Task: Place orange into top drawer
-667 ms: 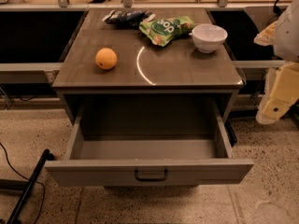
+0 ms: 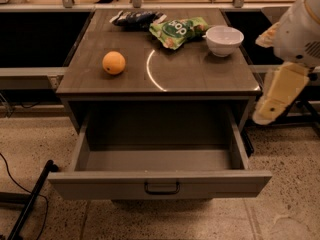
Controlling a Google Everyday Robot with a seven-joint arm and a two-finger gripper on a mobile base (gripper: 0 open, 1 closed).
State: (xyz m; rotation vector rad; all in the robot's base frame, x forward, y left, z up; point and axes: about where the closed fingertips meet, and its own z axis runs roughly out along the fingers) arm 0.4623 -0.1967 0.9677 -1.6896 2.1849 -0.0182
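The top drawer (image 2: 100, 183) stood pulled well out of the cabinet, its flat front panel nearest the camera with the dark handle (image 2: 162, 188) at the centre. Inside, only the bare grey floor and side walls showed. The orange (image 2: 114, 63) was not in it. It sat on the cabinet top (image 2: 200, 71), on the left half, well back from the open drawer and apart from everything else there. Being round, it showed no long axis, and no stem end could be made out, so which way it pointed could not be told.

Toward the back right of the top stood a white bowl (image 2: 224, 48), upright, its pale inside and outer wall visible. Just left of it lay a green snack bag (image 2: 177, 31), and beyond that a dark packet (image 2: 135, 19).

The gripper (image 2: 277, 96) hung off the cabinet's right side, over the speckled floor (image 2: 280, 149), beside the drawer's right corner and touching nothing – the claw was wide open
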